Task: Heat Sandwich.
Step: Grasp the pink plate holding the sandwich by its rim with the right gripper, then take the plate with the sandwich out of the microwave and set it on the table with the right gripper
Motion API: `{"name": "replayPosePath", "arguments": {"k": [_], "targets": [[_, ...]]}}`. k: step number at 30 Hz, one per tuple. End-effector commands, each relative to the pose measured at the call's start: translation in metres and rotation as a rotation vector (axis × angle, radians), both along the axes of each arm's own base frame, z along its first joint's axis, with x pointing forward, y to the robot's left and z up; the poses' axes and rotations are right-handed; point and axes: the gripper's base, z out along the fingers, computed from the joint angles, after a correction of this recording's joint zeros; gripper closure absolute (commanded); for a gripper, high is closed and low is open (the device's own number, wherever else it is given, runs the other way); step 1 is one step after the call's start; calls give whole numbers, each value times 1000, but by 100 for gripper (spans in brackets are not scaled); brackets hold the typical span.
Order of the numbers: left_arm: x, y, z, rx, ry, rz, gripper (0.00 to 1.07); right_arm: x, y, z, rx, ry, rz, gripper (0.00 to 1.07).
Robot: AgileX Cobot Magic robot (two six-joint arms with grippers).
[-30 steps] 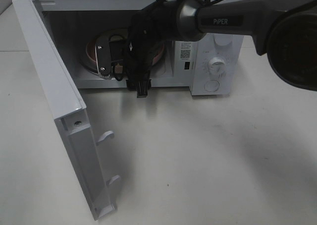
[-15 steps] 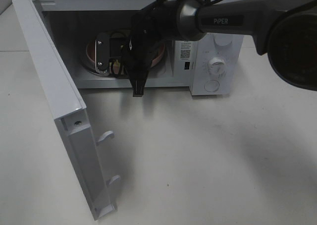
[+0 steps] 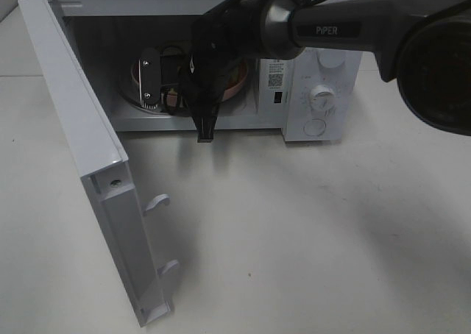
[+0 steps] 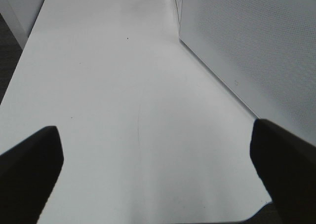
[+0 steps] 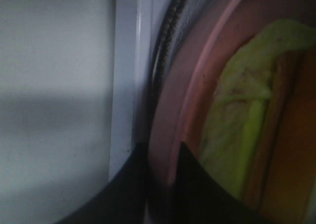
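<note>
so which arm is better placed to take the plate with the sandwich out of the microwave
Right. Its hand is already inside the microwave, pinched on the rim of the pink plate carrying the sandwich. The left hand hangs open over bare table beside the microwave.

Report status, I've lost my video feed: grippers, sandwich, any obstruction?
Right gripper shut on pink plate rim inside microwave. Left gripper open over bare table. Sandwich on plate. Door open; nothing blocking.

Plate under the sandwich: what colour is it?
Pink plate; clearest in the right wrist view.
</note>
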Motion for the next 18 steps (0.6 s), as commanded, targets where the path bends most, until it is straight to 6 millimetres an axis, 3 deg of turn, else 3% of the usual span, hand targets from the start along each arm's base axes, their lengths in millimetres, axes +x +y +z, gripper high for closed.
{"name": "replayPosePath", "arguments": {"k": [1,13,18], "targets": [[-2,0,0,-7,-28,2,9,-3,-4,3,-34,39,2,107],[-2,0,0,-7,-28,2,9,-7,-8,12,-122,31,112,107],[-2,0,0,-7,-28,2,9,-8,-8,25,-122,13,141,107]]}}
